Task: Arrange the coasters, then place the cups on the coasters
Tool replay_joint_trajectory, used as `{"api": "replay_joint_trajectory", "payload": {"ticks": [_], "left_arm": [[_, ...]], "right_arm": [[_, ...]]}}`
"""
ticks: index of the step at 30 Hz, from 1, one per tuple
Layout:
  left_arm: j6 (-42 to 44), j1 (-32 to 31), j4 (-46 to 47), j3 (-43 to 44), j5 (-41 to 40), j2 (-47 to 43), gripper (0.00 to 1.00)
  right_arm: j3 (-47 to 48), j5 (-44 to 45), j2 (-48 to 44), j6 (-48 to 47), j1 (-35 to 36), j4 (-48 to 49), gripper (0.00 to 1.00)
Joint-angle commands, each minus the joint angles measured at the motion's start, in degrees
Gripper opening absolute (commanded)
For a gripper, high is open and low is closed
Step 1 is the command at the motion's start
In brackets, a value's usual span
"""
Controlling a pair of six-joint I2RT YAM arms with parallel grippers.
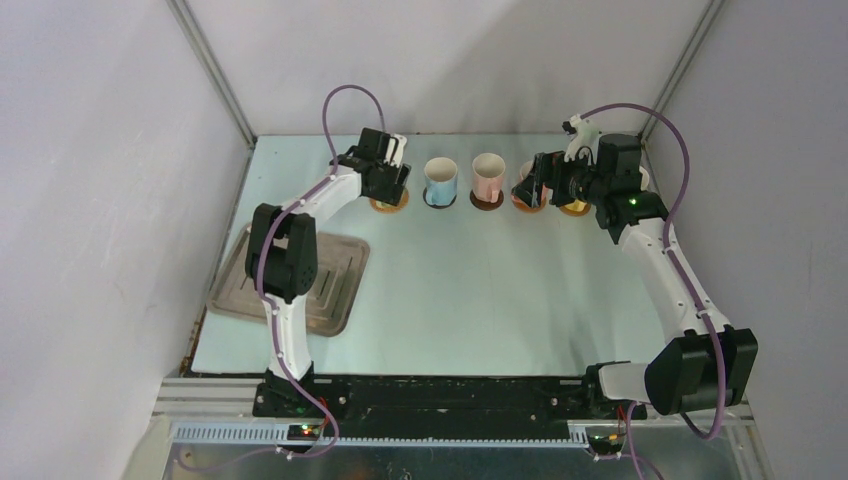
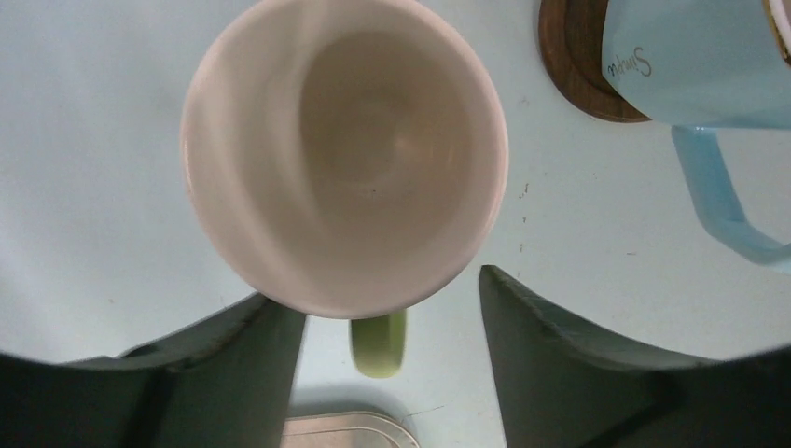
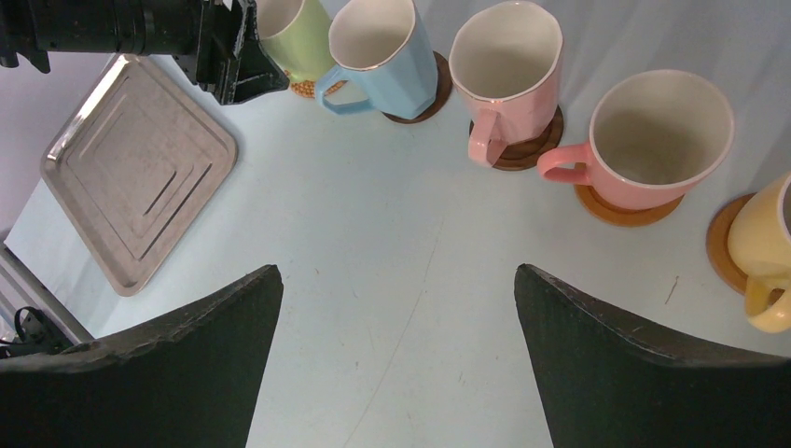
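The light green cup stands upright on a woven tan coaster at the left end of the far row. My left gripper hangs over it, open, its fingers either side of the green handle with a gap on both sides. To the right stand the blue cup and the pale pink cup on dark brown coasters, then the salmon cup and the yellow cup on orange-brown coasters. My right gripper is open and holds nothing, in front of the row.
A rectangular metal tray lies at the near left of the table, beside the left arm. Grey walls close in the table at the back and on both sides. In the top view the right arm's wrist covers part of the row's right end.
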Motion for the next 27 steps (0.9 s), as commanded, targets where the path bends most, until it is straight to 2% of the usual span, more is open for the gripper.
{"api": "replay_joint_trajectory", "payload": {"ticks": [1, 2, 3, 4, 6, 15, 20, 27], "left_arm": [[1.1, 0.0, 1.0, 0.9, 0.5, -2.3, 0.76], [1.2, 0.0, 0.9, 0.7, 0.4, -2.5, 0.83], [1.3, 0.0, 0.8, 0.6, 0.3, -2.9, 0.84], [1.4, 0.0, 0.6, 0.4, 0.1, -3.1, 0.93], [1.5, 0.0, 0.6, -0.4, -0.1, -4.1, 0.99], [3.0, 0.0, -1.1, -4.0, -3.1, -13.0, 1.00], [4.9, 0.3, -0.9, -6.7, -4.7, -22.9, 1.00], [3.7, 6.3, -1.3, -10.3, 0.1, -35.5, 1.00]], "right_arm": [[0.0, 0.2, -1.4, -0.3, 0.1, 2.0, 0.99], [0.0, 0.2, -1.5, -0.3, 0.1, 1.9, 0.99], [0.0, 0.1, -1.6, -0.2, 0.1, 1.9, 0.99], [0.0, 0.1, -1.6, -0.2, 0.0, 1.9, 1.00], [0.0, 0.0, -2.0, -0.1, 0.0, 1.9, 1.00], [0.0, -3.5, -4.9, 2.1, -2.7, 1.7, 0.99], [0.0, -6.7, -7.8, 3.5, -6.1, 1.7, 0.99], [0.0, -8.0, -8.2, 4.9, -8.5, 1.6, 0.99]]}}
